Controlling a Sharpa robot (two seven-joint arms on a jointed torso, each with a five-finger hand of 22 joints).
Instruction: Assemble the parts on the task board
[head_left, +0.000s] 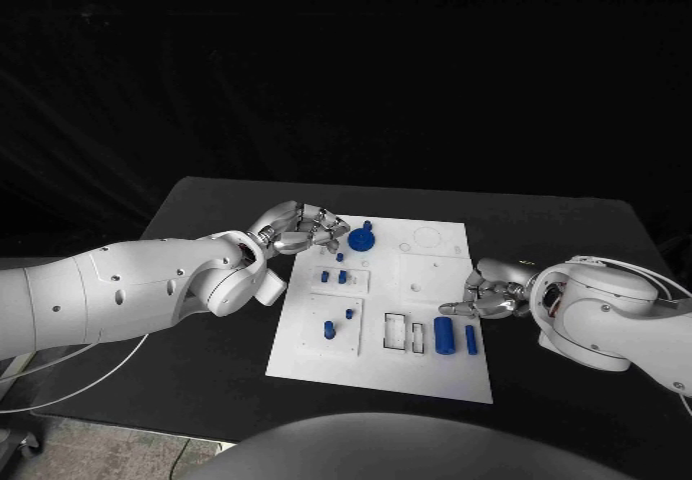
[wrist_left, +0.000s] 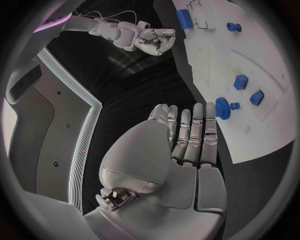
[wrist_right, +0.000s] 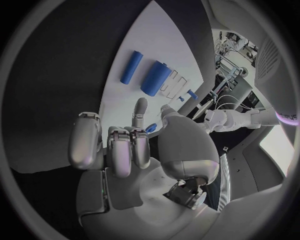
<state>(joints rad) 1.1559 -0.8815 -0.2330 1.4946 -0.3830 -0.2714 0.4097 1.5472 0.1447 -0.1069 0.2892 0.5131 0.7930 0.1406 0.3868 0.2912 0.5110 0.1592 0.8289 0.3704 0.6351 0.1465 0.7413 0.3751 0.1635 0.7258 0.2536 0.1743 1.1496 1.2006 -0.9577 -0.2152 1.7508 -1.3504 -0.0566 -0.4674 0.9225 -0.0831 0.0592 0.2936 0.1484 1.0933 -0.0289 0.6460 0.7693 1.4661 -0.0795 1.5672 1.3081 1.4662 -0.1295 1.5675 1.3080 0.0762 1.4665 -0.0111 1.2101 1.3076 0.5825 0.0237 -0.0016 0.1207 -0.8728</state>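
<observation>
We look down on the black bench (head_left: 216, 380) and the white task board (head_left: 433, 370) lying in its middle; the left robot hand (head_left: 299, 230) sits at the board's far left corner, right beside a round blue gear-like part (head_left: 361, 240); from above we cannot tell whether its fingertips touch that part. The left wrist view settles more: there the left robot hand (wrist_left: 184, 135) shows its fingers stretched out straight and side by side, nothing in them, their tips just beside the blue toothed disc (wrist_left: 222, 108) at the board's edge; two small blue blocks (wrist_left: 241, 81) lie further in on the board.

Over on the other side, the right robot hand (head_left: 483, 300) is at the board's right edge, near a wide blue cylinder (head_left: 444, 335) and a slim blue bar (head_left: 472, 339) lying side by side. The right wrist view gives us what the head view hides: the right robot hand (wrist_right: 125, 145) has most fingers curled in, while one finger points out; it is holding nothing, well above the board. The same view shows the cylinder (wrist_right: 155, 78) and bar (wrist_right: 130, 67) beyond the fingers.
</observation>
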